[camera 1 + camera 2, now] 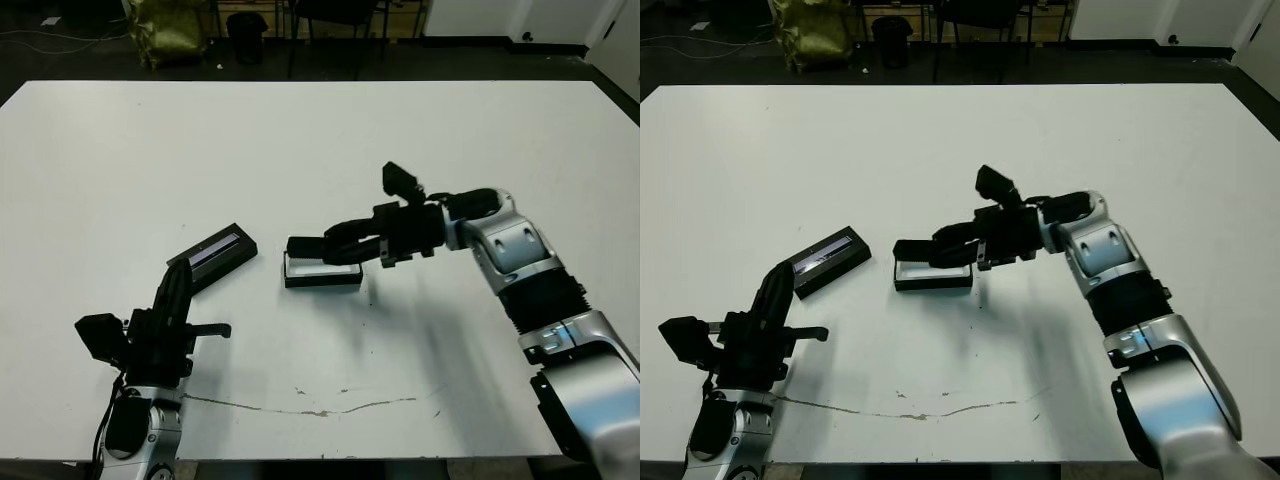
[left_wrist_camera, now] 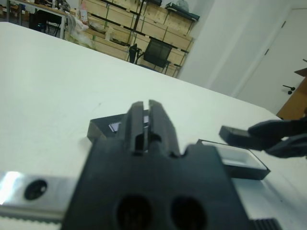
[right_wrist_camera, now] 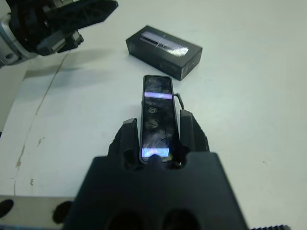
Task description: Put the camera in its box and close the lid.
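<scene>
My right gripper is shut on the camera, a slim black bar, and holds it level just above the box. The box is a shallow black tray with a white lining, at mid-table. In the right wrist view the camera sticks out between the two fingers and hides the box beneath it. The lid, flat and black with a silvery stripe, lies to the left of the box. My left gripper is shut on nothing, its tips close to the lid's near end.
A thin dark crack line runs across the table's near part. Beyond the far table edge stand a chair and a yellow-green bag on a dark floor.
</scene>
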Tool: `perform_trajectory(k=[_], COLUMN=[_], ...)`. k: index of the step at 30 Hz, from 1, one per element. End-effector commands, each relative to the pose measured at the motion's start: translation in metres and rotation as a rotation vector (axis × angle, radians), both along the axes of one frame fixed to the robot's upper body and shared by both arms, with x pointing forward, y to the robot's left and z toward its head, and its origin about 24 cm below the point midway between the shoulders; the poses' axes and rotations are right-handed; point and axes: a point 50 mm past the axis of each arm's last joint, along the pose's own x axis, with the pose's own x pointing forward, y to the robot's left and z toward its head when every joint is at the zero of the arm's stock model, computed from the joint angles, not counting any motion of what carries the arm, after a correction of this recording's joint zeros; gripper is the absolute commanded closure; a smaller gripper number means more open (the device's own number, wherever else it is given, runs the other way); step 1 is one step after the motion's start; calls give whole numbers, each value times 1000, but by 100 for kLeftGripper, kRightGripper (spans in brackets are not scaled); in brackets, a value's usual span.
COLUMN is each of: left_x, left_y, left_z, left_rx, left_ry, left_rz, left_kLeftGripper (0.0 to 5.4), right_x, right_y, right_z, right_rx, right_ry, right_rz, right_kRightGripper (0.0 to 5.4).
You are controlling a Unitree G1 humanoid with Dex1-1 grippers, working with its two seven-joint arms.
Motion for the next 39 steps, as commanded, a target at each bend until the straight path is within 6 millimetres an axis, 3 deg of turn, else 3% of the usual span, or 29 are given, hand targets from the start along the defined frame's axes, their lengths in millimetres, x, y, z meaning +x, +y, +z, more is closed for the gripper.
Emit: perform_trajectory(k=[1,14,39], left_x=[-2,-2,-2], left_y=[1,0,0], left_z=[-5,-7,-8], left_rx=[16,25,25], left_ry=[36,33,44], left_rz=[1,-5,13], left_kLeftGripper=[540,540,540], right_x=[2,8,6], right_y=[0,-5,5], right_z=[0,7,1], right_rx=[-26,-60,-122], right_ry=[-15,-102,-48], right_rz=[7,-16,38], right_kRightGripper=[476,476,476])
